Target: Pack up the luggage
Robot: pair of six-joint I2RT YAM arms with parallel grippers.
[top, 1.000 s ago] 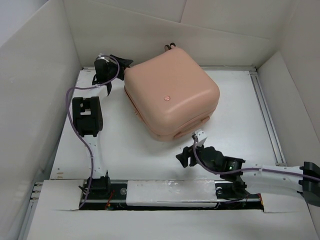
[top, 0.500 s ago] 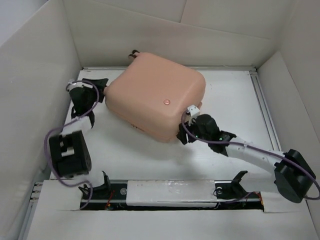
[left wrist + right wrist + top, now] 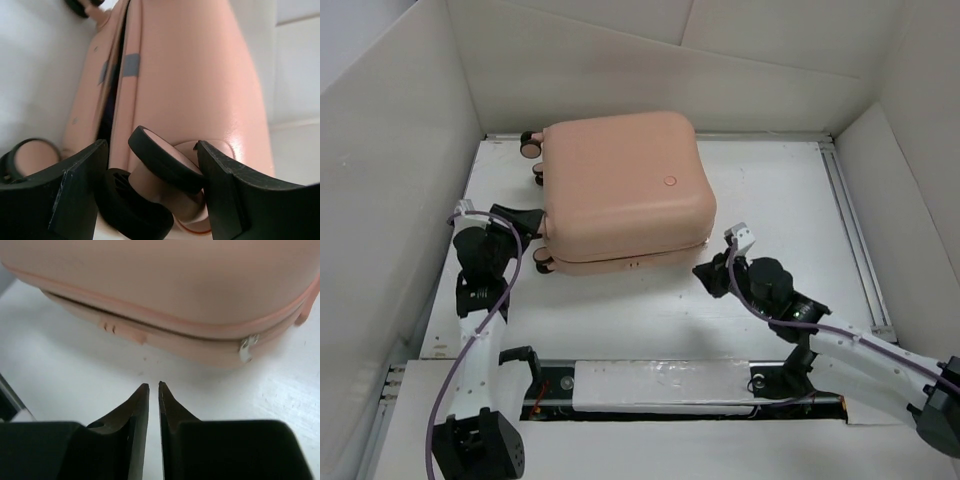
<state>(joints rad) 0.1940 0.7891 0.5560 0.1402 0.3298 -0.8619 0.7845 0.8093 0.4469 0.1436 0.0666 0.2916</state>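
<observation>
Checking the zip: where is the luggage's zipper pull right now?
In the right wrist view the zipper pull hangs on the luggage seam, right of centre, just beyond the shut right end effector.

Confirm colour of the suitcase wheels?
Peach-pink hubs with black tyres on the luggage wheels, clearest in the left wrist view.

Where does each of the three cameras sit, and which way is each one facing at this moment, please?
Top external: fixed above and behind the arms, looking down on the table, the closed luggage and both arms.
Left wrist: low at the luggage's wheeled end, looking along its shell; the left gripper grips a caster wheel.
Right wrist: low over the table, facing the luggage's seam and zipper pull; the right gripper is nearly closed on nothing.
Shared: all three show the luggage.
</observation>
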